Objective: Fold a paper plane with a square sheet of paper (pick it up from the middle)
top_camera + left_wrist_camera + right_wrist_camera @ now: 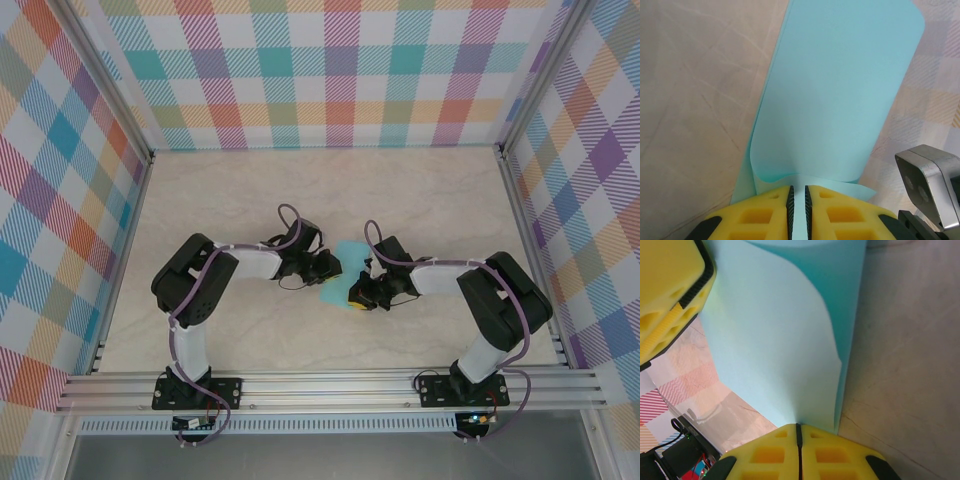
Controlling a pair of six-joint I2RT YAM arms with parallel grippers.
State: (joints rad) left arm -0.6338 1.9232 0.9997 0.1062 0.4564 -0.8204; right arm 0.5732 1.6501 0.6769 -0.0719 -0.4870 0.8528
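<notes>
Turquoise paper [840,100] (near edge hidden) clamped by right tool [799,430].

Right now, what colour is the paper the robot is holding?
The paper is plain light turquoise, no pattern. The left wrist view shows it best.

The left claw [334,269] and right claw [359,295] partly hide the paper [350,252] overhead.

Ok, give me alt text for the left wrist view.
The left claw, yellow-padded, is part open at the lower edge of the turquoise sheet of paper, which rises in curved layers over a beige table. A grey metal block sits lower right.
</notes>
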